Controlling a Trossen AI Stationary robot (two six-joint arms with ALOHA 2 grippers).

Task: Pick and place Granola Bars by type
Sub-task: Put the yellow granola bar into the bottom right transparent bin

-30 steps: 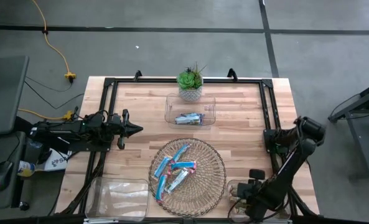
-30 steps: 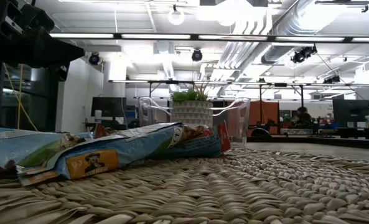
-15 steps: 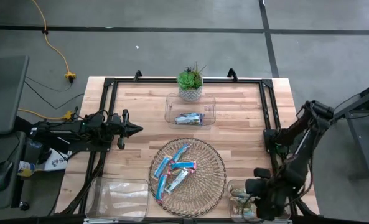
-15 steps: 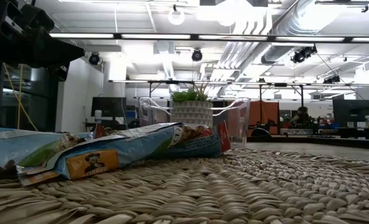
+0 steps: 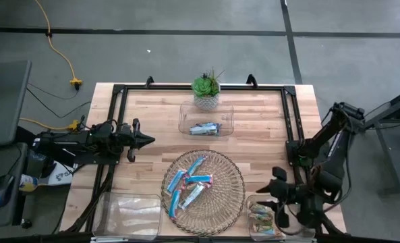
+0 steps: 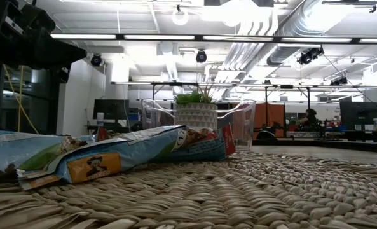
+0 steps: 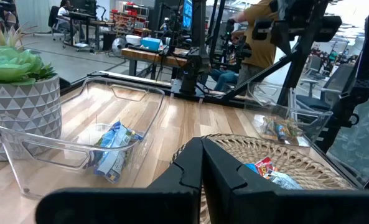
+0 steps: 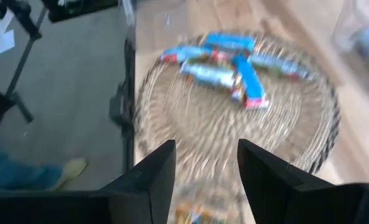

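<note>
Blue-wrapped Granola Bars (image 5: 189, 185) lie flat (overlapping) in wicker tray (image 5: 232, 177).

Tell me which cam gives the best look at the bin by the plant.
High view: the clear bin is seen whole from above, bars inside, just in front of the plant. Left wrist view shows it close but side-on. Low view shows only its walls behind the bars on the wicker tray. Right wrist view shows only a blurred corner of it.

- At the table's (image 5: 267, 128) middle near edge you have the wicker tray (image 5: 230, 177), with several granola bars (image 5: 189, 183) lying on its left half.
- Behind the tray sits a bin (image 5: 228, 120) holding bars, and the potted plant (image 5: 206, 91) stands just behind that bin.
- At the near left corner lies a second bin (image 5: 129, 212).
- At the near right corner a third bin (image 5: 262, 219) holds bars, just right of the tray.
</note>
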